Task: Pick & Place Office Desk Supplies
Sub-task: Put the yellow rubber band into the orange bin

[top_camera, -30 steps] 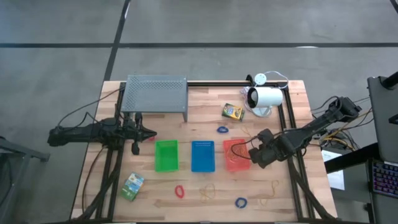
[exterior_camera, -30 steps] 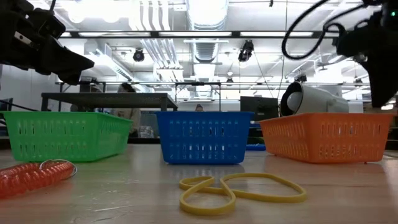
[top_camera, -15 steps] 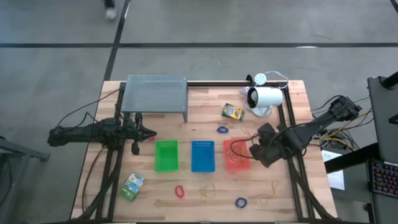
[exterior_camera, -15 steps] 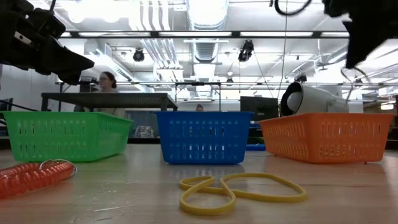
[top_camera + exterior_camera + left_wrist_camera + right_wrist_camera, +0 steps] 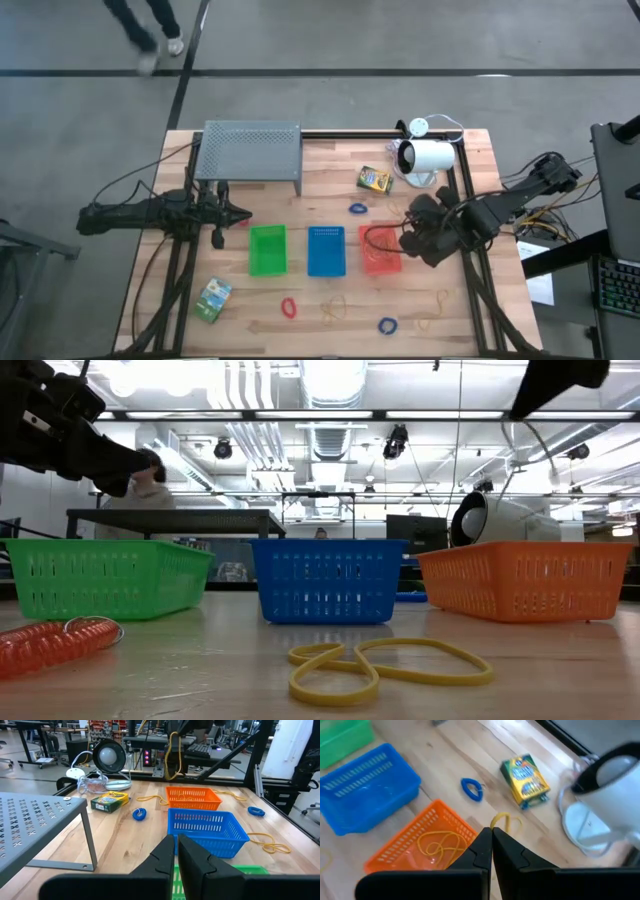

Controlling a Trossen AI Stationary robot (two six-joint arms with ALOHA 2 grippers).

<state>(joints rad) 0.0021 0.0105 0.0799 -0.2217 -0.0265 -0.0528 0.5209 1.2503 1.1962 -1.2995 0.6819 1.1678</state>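
High view — right end effector [image 5: 408, 236] pinched together on a yellow rubber band [image 5: 496, 821], over orange tray's [image 5: 380, 264] edge.

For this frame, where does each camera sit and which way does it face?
High: overhead, straight down; both arms show.
Low: table height, facing three baskets; left gripper overhead.
Left wrist: looks across the blue basket; own shut fingers.
Right wrist: looks down on the orange basket; own gripper.
Shared: crayon box.
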